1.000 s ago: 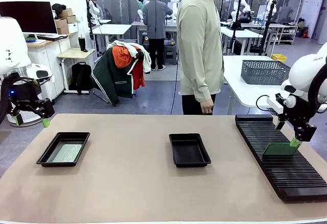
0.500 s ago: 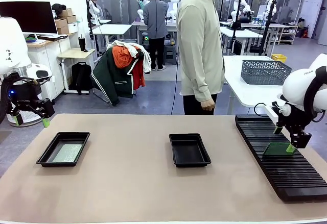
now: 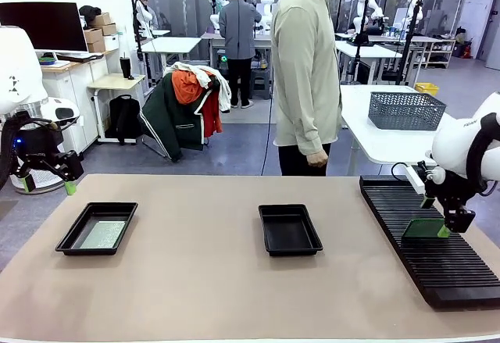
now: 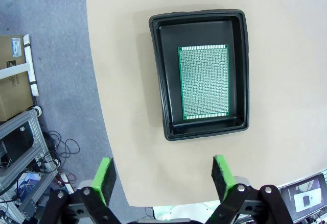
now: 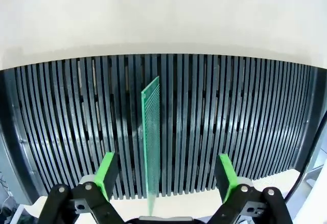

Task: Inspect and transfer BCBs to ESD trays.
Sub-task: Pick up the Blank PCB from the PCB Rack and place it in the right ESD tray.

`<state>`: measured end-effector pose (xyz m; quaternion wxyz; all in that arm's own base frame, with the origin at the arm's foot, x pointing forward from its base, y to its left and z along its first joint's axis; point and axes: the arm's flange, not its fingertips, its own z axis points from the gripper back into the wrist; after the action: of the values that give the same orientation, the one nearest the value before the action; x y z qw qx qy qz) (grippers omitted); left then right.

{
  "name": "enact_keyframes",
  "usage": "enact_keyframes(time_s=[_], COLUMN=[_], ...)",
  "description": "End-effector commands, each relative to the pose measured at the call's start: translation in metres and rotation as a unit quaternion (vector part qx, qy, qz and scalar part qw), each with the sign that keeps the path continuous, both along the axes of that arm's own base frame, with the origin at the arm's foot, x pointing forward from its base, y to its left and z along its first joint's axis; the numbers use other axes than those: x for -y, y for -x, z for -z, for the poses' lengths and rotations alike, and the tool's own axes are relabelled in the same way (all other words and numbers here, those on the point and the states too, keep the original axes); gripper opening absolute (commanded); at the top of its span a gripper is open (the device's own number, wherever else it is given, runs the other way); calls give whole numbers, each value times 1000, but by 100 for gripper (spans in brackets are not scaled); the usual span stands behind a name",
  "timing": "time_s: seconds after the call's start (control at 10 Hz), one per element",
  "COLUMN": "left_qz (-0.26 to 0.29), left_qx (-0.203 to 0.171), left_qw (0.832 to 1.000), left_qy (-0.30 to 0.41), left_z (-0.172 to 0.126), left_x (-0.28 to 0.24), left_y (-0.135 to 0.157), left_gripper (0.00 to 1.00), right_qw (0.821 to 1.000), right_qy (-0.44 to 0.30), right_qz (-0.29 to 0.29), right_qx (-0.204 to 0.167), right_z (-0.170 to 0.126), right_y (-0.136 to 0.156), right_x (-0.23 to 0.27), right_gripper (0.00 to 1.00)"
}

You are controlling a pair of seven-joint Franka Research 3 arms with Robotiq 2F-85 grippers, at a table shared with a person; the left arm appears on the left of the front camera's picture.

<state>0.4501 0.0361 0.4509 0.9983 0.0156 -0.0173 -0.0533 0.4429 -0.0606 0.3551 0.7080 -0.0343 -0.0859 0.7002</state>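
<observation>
One circuit board (image 5: 150,142) stands on edge in a slot of the rack (image 5: 230,112). It is thin, green and covered with fine pale dots. The rack is long, black and ribbed and lies at the right side of the front view. The right gripper (image 5: 166,175) is spread wide around this board. A green pad sits on either side, neither touches it, and the gripper holds nothing.

A second board (image 4: 204,83) lies flat on the floor of the left tray (image 4: 158,81), in the upper middle of the left wrist view. The tray is shallow black plastic with a sloped rim and rounded corners. The left gripper (image 4: 163,175) is also wide open and empty, low in that frame and well apart from the tray.

The middle tray (image 3: 289,230) is the same shape and sits at the centre of the front view.

The table (image 3: 195,280) is matte tan with a curved edge. Behind it a person (image 3: 305,69) in a pale shirt stands on a grey floor, and a grey mesh basket (image 3: 405,110) rests on a white table at upper right.
</observation>
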Motion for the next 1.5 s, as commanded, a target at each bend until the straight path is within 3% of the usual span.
enact_keyframes(time_s=[0.0, 0.7, 1.4], left_qz=[3, 3, 3], left_qx=[3, 3, 3], left_qw=[1000, 1000, 1000], left_qy=[3, 3, 3], left_z=[2, 2, 2], left_x=[-1, -1, -1], left_y=[0, 0, 0], left_gripper=[100, 100, 100], right_qw=[1000, 1000, 1000], right_qy=[-2, -11, -14], right_qz=[4, -8, -16], right_qx=[5, -5, -9], right_z=[4, 0, 5], right_y=[0, -2, -2], right_x=[-3, 0, 12], right_gripper=[100, 100, 66])
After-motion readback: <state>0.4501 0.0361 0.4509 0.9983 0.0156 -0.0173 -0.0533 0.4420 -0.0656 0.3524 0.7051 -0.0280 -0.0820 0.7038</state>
